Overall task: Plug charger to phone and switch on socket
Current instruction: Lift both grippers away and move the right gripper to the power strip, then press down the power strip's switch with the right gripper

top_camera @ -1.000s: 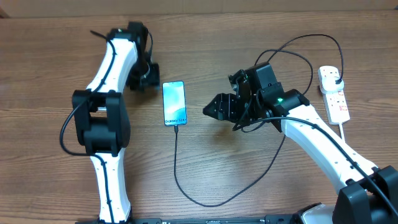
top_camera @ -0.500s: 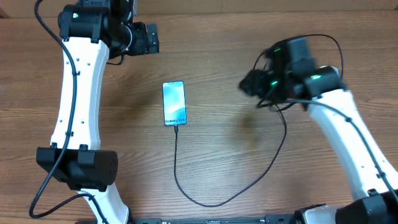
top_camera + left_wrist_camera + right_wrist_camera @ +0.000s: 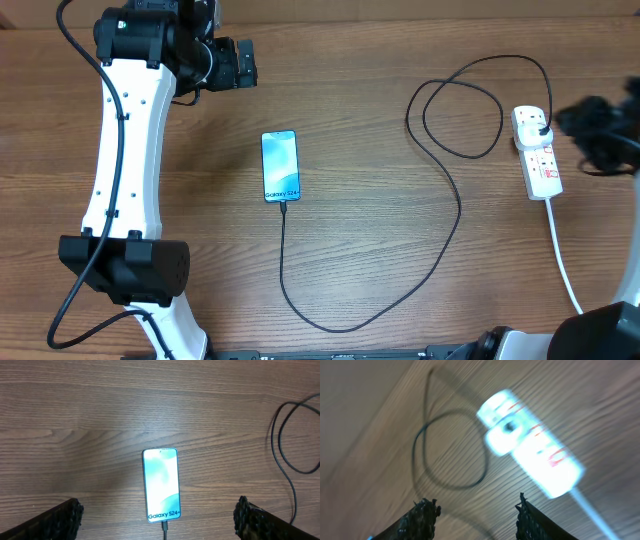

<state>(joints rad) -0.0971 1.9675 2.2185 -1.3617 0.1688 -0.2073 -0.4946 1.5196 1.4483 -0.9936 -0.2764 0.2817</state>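
The phone [image 3: 281, 166] lies flat in the middle of the table with its light blue screen up; in the left wrist view the phone [image 3: 161, 485] shows white-edged text at its near end. The charger cable [image 3: 283, 260] has its tip in the phone's near edge, runs in a wide bend and a loop [image 3: 460, 105], and ends at a black plug [image 3: 541, 122] in the socket [image 3: 538, 152]. High above the phone, my left gripper [image 3: 238, 65] [image 3: 159, 510] is open and holds nothing. My right gripper [image 3: 588, 128] [image 3: 477, 510], blurred, is open beside the socket [image 3: 530, 442].
The socket's thick white cord [image 3: 562, 255] runs toward the table's front right. The left arm's white links [image 3: 125, 150] stand along the left side. The cable's low bend [image 3: 330, 326] lies near the front edge.
My right gripper has swung from the table's middle out to the right edge by the socket. My left arm rose from beside the phone with its jaws opening, then held still.
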